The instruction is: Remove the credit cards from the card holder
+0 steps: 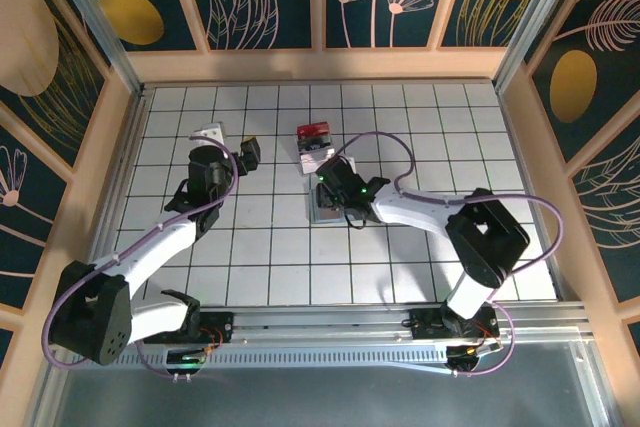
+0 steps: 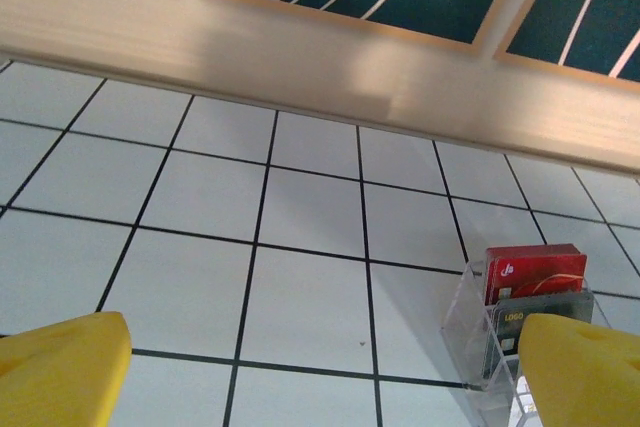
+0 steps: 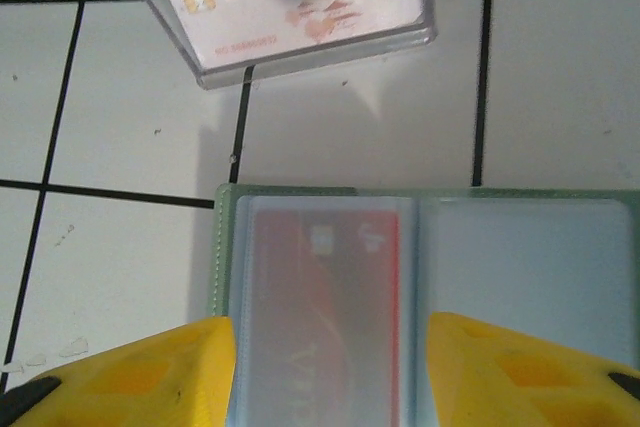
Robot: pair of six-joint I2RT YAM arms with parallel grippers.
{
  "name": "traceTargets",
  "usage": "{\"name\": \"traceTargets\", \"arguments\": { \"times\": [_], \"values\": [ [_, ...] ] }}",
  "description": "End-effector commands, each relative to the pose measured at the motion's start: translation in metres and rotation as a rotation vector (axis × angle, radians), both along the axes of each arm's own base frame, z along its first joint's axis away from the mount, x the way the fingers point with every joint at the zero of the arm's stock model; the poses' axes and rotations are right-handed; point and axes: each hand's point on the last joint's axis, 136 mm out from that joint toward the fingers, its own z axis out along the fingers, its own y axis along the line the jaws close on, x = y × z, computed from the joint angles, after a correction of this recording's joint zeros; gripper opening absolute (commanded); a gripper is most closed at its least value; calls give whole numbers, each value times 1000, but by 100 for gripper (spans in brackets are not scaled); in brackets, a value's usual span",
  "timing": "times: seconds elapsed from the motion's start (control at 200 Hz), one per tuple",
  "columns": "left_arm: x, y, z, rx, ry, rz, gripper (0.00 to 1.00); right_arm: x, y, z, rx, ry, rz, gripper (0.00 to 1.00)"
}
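Observation:
The pale green card holder [image 3: 530, 277] lies open and flat on the tiles, and in the top view the card holder [image 1: 322, 213] is partly under my right arm. A red credit card [image 3: 320, 317] sits inside its left clear sleeve; the right sleeve looks empty. My right gripper [image 3: 330, 377] hangs just over it, open, one yellow finger on each side of that sleeve. My left gripper [image 2: 320, 377] is wide open over bare tiles with nothing between its fingers. In the top view my left gripper [image 1: 245, 155] is left of the stand and my right gripper [image 1: 345, 197] is at the table's middle.
A clear plastic stand [image 2: 468, 322] holds a red card [image 2: 535, 269] and a grey card [image 2: 540, 315]; the clear stand [image 3: 420, 17] also shows a white-pinkish card [image 3: 300, 7]. It stands just beyond the holder, clear stand [image 1: 314, 144]. Wooden walls ring the table.

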Motion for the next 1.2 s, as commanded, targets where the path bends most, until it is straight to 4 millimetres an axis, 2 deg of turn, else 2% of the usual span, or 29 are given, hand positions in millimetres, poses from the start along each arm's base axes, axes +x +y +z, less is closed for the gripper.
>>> {"name": "traceTargets", "arguments": {
  "times": [0.0,0.22,0.931,1.086,1.196],
  "values": [
    [2,3,4,-98,-38,35,99,-4,9,-6,-24,32,7,56],
    [4,4,-9,-117,-9,56,99,-4,15,-23,-65,67,23,59],
    [4,6,-19,-97,11,65,99,-18,17,-48,-103,138,51,65],
    [4,6,-18,-95,11,69,99,-20,11,-55,-125,151,37,61],
    [5,5,-19,-93,13,62,99,-21,10,-57,-127,154,35,55]
  ]
}}
